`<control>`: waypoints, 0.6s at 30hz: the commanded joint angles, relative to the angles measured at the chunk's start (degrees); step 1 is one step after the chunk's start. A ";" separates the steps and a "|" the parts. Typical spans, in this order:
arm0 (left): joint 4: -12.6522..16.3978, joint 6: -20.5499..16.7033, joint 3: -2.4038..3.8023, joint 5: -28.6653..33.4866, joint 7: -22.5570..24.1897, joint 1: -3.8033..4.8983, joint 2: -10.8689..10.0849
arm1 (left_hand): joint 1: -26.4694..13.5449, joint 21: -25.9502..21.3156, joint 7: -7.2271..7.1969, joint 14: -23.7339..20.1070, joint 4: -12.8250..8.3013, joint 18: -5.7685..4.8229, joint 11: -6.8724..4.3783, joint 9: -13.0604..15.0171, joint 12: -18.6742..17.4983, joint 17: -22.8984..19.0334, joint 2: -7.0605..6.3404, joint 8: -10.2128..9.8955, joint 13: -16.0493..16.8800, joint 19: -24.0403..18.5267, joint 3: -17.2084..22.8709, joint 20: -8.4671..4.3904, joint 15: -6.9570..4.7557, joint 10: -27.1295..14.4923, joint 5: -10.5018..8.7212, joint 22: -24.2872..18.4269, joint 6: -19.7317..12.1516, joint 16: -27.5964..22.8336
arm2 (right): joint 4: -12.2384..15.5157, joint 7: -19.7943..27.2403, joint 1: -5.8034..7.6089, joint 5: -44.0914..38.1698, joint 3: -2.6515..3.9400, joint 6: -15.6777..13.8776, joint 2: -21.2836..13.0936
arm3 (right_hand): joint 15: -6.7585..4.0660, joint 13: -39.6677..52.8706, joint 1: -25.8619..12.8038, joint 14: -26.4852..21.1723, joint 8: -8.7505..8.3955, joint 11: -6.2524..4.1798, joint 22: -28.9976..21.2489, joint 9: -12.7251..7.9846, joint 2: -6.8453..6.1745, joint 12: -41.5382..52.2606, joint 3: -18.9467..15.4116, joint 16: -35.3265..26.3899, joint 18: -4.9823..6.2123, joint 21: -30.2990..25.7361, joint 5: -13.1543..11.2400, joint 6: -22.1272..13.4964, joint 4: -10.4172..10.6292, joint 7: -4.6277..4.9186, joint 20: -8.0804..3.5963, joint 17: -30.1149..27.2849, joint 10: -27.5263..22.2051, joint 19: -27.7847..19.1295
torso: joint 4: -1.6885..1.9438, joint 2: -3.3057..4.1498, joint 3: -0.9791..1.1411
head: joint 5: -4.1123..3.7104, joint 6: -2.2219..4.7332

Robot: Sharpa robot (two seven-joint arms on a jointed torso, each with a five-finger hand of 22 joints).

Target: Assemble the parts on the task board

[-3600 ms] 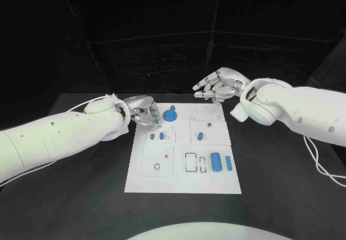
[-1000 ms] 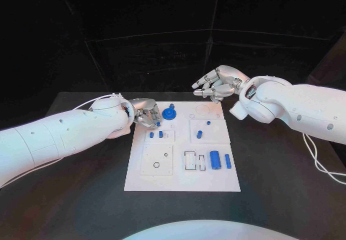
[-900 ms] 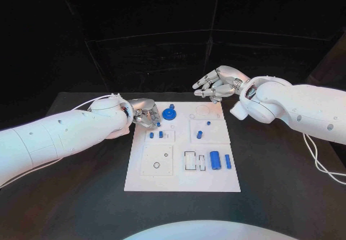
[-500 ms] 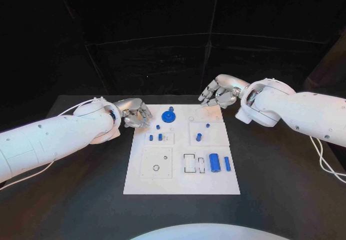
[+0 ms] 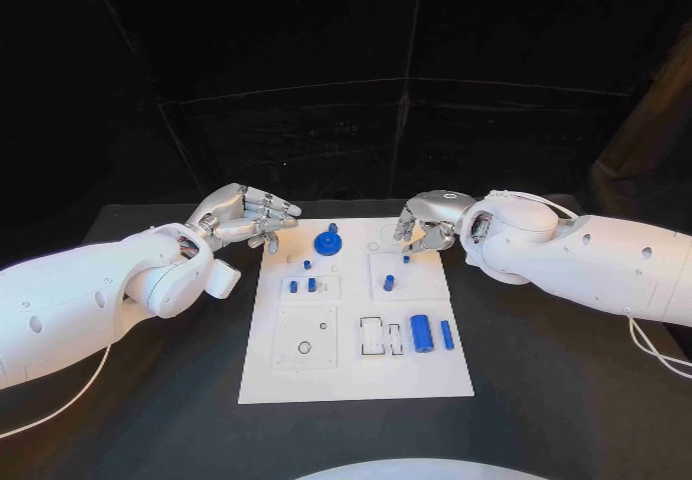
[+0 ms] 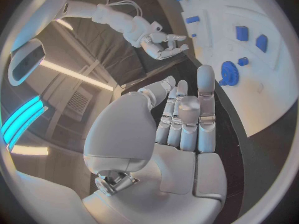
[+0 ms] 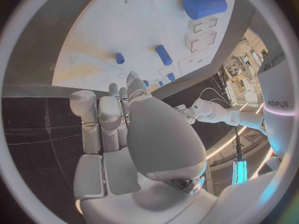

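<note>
Left hand [image 5: 242, 213] has lifted off the task board [image 5: 358, 375] and pulled back past its far-left corner; it now hangs over the black counter [image 5: 173, 400], fingers loosely curled, holding nothing. Blue gear [image 5: 329, 241] stands on the board's far end, left of centre. Big blue cylinder [image 5: 421, 332] lies toward the board's near right. Right hand [image 5: 427, 222] has come down over the board's far-right corner, fingers bunched together pointing down, nothing visibly gripped.
</note>
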 commanded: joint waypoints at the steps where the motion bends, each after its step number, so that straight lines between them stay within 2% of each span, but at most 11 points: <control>1: 1.24 0.92 -0.01 13.77 6.07 -0.02 -0.69 | -0.12 -0.36 -0.10 -0.25 -0.06 0.70 -0.09 -0.05 0.25 -0.11 0.63 0.39 0.05 -0.55 -0.38 -0.01 -0.05 -0.05 -0.09 -0.05 0.41 -0.22 | 0.45 -2.66 -0.28 -6.53 -0.01 2.12 -0.04 | 0.51 -0.73 0.03 0.80 -0.41 0.29 -0.22 -0.03 -0.77 -0.67 0.23 0.25 -0.90 0.05 -0.30 -0.33 0.04 0.34 0.67 0.04 -0.54 -0.23 | 0.04 -0.01 0.03 | 0.13 0.10; 3: 1.76 0.76 -0.02 14.64 6.41 -0.05 -1.13 | -0.07 -0.48 -0.11 -0.45 -0.11 0.70 -0.10 -0.09 0.37 -0.43 0.67 0.41 0.09 -0.63 -0.48 -0.01 -0.06 -0.10 -0.08 -0.12 0.44 -0.40 | 0.71 -2.89 -0.48 -6.82 -0.01 2.98 -0.13 | 0.64 -1.15 -0.11 0.78 -0.54 0.44 -0.22 -0.01 -0.98 -0.98 0.29 0.38 -0.88 0.05 -0.40 -0.43 0.05 0.47 0.81 0.15 -0.82 -0.30 | 0.00 0.01 0.11 | 0.21 0.18; 9: 2.56 0.40 -0.03 15.80 6.84 -0.09 -1.97 | -0.05 -0.64 -0.09 -0.69 -0.17 0.70 -0.08 -0.15 0.51 -0.81 0.66 0.41 0.13 -0.73 -0.65 -0.01 -0.05 -0.20 -0.08 -0.21 0.40 -0.62 | 0.98 -3.44 -0.99 -7.22 -0.04 4.43 -0.17 | 0.84 -1.97 -0.24 0.74 -0.68 0.67 -0.08 0.04 -1.14 -1.53 0.62 0.53 -0.87 0.14 -0.54 -0.45 -0.01 0.63 1.03 0.25 -1.36 -0.34 | -0.21 0.06 0.12 | 0.28 0.35; 14: 2.80 0.30 -0.04 16.10 6.91 -0.10 -2.24 | -0.05 -0.78 -0.04 -0.87 -0.21 0.69 -0.04 -0.23 0.62 -1.04 0.67 0.36 0.16 -0.81 -0.80 -0.01 -0.03 -0.37 -0.07 -0.29 0.29 -0.76 | 0.62 -3.17 -1.40 -7.25 -0.05 4.39 0.13 | 0.88 -2.47 -0.10 0.68 -0.64 0.71 0.17 0.09 -0.75 -1.65 1.21 0.52 -0.89 0.32 -0.65 -0.20 -0.05 0.66 1.13 0.19 -1.24 -0.24 | -0.09 0.08 0.15 | 0.08 0.28; 18: 2.83 0.24 -0.04 16.17 6.81 -0.10 -2.32 | -0.02 -0.89 0.00 -1.01 -0.26 0.69 0.00 -0.30 0.69 -1.22 0.69 0.31 0.17 -0.86 -0.90 0.00 -0.01 -0.54 -0.06 -0.35 0.17 -0.85 | 0.41 -2.64 -1.75 -7.14 -0.05 4.42 0.39 | 0.79 -3.73 0.98 0.58 -0.65 0.62 0.76 0.12 -0.23 -1.93 3.28 0.63 -0.94 0.76 -2.96 0.35 -0.48 0.55 1.14 0.21 -0.52 -0.01 | -0.08 0.05 0.16 | 0.14 0.10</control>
